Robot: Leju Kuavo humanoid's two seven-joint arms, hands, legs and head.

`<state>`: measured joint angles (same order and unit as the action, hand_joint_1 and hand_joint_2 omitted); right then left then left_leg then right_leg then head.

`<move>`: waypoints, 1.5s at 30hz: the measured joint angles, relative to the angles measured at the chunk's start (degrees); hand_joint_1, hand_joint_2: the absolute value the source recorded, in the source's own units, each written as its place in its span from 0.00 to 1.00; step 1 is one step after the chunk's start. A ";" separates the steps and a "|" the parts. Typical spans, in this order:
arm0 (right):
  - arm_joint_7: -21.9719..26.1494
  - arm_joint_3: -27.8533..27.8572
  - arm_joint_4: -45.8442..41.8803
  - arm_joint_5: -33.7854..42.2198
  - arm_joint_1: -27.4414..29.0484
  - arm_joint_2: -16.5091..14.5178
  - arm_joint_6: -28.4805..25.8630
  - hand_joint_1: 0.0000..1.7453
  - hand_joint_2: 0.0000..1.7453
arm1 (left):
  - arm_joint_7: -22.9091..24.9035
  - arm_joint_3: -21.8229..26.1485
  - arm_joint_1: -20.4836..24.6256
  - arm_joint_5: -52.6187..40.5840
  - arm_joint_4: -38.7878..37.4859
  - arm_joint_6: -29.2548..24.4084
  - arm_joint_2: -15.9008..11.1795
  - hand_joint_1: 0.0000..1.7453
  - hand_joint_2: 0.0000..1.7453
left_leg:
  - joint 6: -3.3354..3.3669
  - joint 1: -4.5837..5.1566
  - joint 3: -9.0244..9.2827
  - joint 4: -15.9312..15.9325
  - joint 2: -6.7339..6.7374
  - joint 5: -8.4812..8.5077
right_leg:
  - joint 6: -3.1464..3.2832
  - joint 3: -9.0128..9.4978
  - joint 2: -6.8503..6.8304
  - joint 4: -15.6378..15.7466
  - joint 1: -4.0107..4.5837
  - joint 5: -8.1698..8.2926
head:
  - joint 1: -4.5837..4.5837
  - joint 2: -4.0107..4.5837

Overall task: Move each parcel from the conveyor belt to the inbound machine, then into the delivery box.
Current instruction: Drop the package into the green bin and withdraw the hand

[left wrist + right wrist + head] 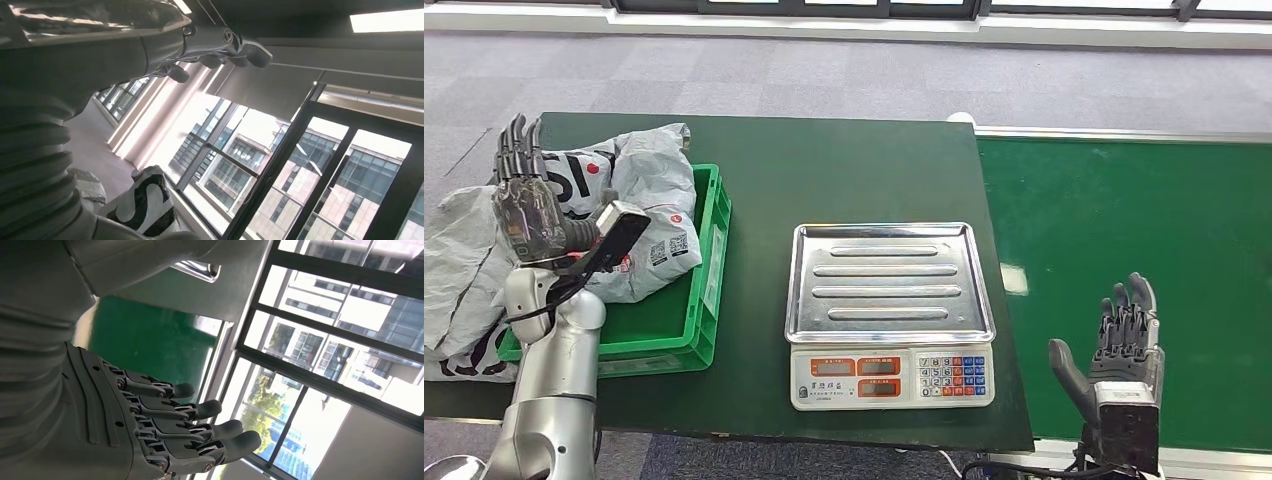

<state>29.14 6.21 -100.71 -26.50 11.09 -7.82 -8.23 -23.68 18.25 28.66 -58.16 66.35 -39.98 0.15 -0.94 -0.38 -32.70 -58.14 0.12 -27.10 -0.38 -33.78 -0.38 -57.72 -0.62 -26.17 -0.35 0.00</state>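
Grey plastic-bag parcels (649, 215) with black lettering lie heaped in and over the green crate (707, 262) at the table's left. My left hand (524, 190) is raised above that heap with its fingers straight and apart, holding nothing. One of the parcels (147, 200) appears below it in the left wrist view. My right hand (1121, 350) hangs over the near part of the green conveyor belt (1124, 250), fingers extended, thumb apart, empty. The scale (889, 310) with its steel tray stands bare between the crate and the belt.
The dark green table (824, 170) carries the crate and the scale. A silver rail (1124, 133) edges the belt's far side. Grey carpet floor (824, 70) lies beyond, with windows (340, 315) behind.
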 joint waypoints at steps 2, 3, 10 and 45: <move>0.13 0.00 -0.03 -0.08 0.07 -0.02 0.04 0.00 1.00 | -0.50 -1.26 -0.39 2.35 0.39 0.00 0.03 0.00 1.00 | 0.00 0.00 0.00 0.00 0.00 0.00 | 0.00 0.00 0.01 0.00 0.00 0.00 | 0.00 0.00; 0.20 0.01 -0.09 -0.10 0.13 -0.02 0.08 0.00 1.00 | -1.00 -2.08 -0.65 4.16 0.74 0.04 0.02 0.00 1.00 | 0.00 0.00 0.00 0.00 0.00 0.00 | 0.00 -0.01 0.01 0.00 -0.01 0.00 | 0.00 0.00; 0.92 0.25 -0.46 0.16 0.38 -0.02 0.51 0.00 1.00 | -3.80 -8.93 -3.32 23.07 6.61 7.54 -0.45 0.00 1.00 | 0.00 0.01 -0.02 0.00 0.00 -0.02 | 0.00 -0.01 0.01 0.01 -0.02 0.00 | 0.00 0.00; -1.12 3.75 0.24 21.41 1.92 1.40 21.69 0.00 0.00 | -11.77 -20.39 -34.57 65.98 24.64 63.86 5.84 0.00 1.00 | 0.05 0.03 -0.01 0.01 0.19 -0.26 | -0.01 -0.05 0.20 0.03 -0.03 -0.11 | 0.00 0.00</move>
<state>28.02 9.95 -100.47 -5.08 13.01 -6.43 13.45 -35.45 -2.14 -5.92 7.82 90.99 23.88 5.99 -0.89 -0.35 -32.71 -58.14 0.31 -27.37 -0.39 -33.84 -0.17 -57.69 -0.65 -26.28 -0.35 0.00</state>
